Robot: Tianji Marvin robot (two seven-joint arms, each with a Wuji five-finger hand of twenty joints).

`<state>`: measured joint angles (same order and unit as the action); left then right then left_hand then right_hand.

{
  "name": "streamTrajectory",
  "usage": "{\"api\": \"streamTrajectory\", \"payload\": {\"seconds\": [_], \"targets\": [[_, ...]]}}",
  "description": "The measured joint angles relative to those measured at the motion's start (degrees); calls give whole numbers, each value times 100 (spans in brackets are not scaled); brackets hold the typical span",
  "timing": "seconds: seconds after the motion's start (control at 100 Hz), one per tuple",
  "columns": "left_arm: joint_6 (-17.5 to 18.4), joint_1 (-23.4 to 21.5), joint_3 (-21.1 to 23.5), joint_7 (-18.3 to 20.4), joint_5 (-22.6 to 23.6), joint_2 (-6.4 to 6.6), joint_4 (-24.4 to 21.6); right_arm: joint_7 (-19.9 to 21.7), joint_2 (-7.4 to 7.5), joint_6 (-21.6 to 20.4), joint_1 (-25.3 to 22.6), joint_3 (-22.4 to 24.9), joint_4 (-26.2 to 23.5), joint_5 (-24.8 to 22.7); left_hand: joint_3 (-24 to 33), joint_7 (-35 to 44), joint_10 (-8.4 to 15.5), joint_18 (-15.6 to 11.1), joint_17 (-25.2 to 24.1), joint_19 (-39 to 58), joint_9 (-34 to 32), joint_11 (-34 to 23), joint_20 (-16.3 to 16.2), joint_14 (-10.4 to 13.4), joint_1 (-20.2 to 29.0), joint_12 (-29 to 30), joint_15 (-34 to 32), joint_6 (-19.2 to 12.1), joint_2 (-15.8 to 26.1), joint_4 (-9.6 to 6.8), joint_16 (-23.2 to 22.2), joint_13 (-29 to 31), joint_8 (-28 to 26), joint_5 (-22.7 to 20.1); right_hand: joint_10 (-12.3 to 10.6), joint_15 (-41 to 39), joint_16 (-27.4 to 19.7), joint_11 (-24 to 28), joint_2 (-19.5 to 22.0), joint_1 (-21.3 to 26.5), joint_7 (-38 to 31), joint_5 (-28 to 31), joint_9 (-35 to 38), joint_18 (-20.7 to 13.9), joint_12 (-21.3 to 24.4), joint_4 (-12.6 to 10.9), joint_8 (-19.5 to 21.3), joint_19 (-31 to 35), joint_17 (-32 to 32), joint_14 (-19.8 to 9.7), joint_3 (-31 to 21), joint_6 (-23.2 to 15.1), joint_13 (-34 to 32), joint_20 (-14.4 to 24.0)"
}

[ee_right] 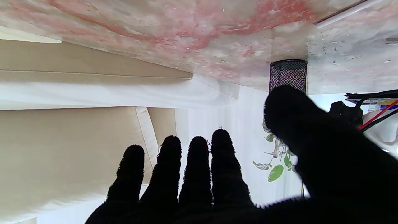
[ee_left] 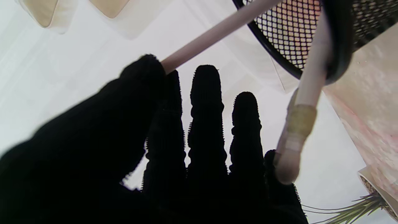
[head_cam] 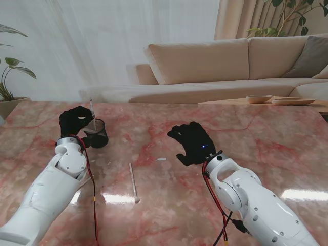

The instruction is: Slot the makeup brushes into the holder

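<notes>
Left hand (head_cam: 75,121) pinches a brush (ee_left: 214,32) between thumb and fingertips, its far end inside the mesh holder (head_cam: 96,133) beside a seated brush (ee_left: 306,102); risk: tilted release tips the holder; right hand (head_cam: 193,144) hovers spread, empty.

Left robot hand (head_cam: 76,121) pinches closed, raised; right robot hand (head_cam: 193,143) hovers palm-down, fingers spread.
</notes>
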<state>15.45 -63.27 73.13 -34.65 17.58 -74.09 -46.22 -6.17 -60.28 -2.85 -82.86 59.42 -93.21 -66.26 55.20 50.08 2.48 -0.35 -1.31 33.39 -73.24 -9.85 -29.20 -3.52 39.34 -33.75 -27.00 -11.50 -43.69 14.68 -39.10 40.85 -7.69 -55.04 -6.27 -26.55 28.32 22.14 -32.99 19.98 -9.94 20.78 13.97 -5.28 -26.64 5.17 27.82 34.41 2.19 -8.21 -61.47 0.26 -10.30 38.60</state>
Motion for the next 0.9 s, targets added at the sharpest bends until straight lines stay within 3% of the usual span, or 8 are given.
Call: {"api": "streamTrajectory", "payload": {"seconds": [0.12, 0.33, 0.52, 0.57, 0.61, 0.76, 0.9], "targets": [[-29, -60, 32, 59, -13, 6, -57, -29, -1, 4, -1, -1, 6, 0, 0, -310, 16, 0, 0, -184, 392, -85, -57, 34, 18, 372, 82, -7, 21, -15, 76, -111, -54, -3, 0, 0, 0, 0, 0, 0, 0, 0, 0, 0, 0, 0, 0, 0, 0, 0, 0, -1, 0, 0], [-118, -171, 97, 187, -20, 28, -183, -77, -2, 6, -1, -9, 20, 2, 11, -1361, 20, 0, -13, -630, 1356, -849, -198, 77, 24, 1322, 294, 10, 79, -37, 220, -487, -340, 275, 0, -1, 0, 0, 1, 0, 0, 0, 0, -1, 0, 0, 0, 0, 0, 1, 0, -1, 0, 0], [-149, -236, 133, 289, -6, 70, -255, -92, -4, 6, 0, -14, 26, 18, 58, -1644, 20, 1, -64, -781, 1577, -979, -316, 125, -136, 1554, 360, 91, 78, -44, 240, -555, -443, 275, 0, -1, 0, 0, 1, -1, 0, 0, 0, -1, 0, 0, 0, -1, 0, 0, 0, -1, 0, 0], [-147, -266, 169, 353, -11, 78, -300, -108, -4, 6, 0, -16, 29, 18, 149, -1856, 20, 3, -68, -929, 1711, -1065, -335, 136, -433, 1610, 480, 178, 78, -175, 298, -711, -496, 277, 0, -1, 0, 0, 1, -1, 0, 0, 0, -1, 0, 0, 0, -1, 0, 1, 0, -1, 0, 0], [-147, -324, 217, 496, -31, 97, -406, -125, -5, 7, -1, -17, 32, 18, 144, -2062, 20, 3, -69, -1075, 1872, -1064, -337, 142, -549, 1646, 597, 257, 78, -386, 369, -842, -556, 424, 0, -1, 0, 0, 2, -1, 0, 0, 0, -1, 0, 0, 0, -1, 0, 1, 0, -1, 0, 0], [-182, -669, 369, 906, -67, 207, -1091, -157, -6, 13, -11, -11, 29, -5, -86, -2594, 20, -1, -136, -1571, 2517, -917, -425, 206, -912, 1767, 1023, 455, 93, -397, 797, -1134, -668, 859, 0, -1, 0, 0, 2, -9, -1, 0, 14, -1, 1, 0, 0, -2, -46, 1, 0, -2, -1, 0], [-275, -1032, 555, 1282, 5, 324, -1829, -163, -10, 63, -23, -4, 14, -8, -682, -2843, 12, -53, -145, -1981, 2980, -777, -541, 279, -1222, 1828, 1310, 577, 425, -395, 1115, -1486, -618, 1163, 0, 5, 0, 31, 2, -78, -4, 15, 145, -1, 65, 0, 0, -3, -140, 31, 133, -2, -17, 0]]}}
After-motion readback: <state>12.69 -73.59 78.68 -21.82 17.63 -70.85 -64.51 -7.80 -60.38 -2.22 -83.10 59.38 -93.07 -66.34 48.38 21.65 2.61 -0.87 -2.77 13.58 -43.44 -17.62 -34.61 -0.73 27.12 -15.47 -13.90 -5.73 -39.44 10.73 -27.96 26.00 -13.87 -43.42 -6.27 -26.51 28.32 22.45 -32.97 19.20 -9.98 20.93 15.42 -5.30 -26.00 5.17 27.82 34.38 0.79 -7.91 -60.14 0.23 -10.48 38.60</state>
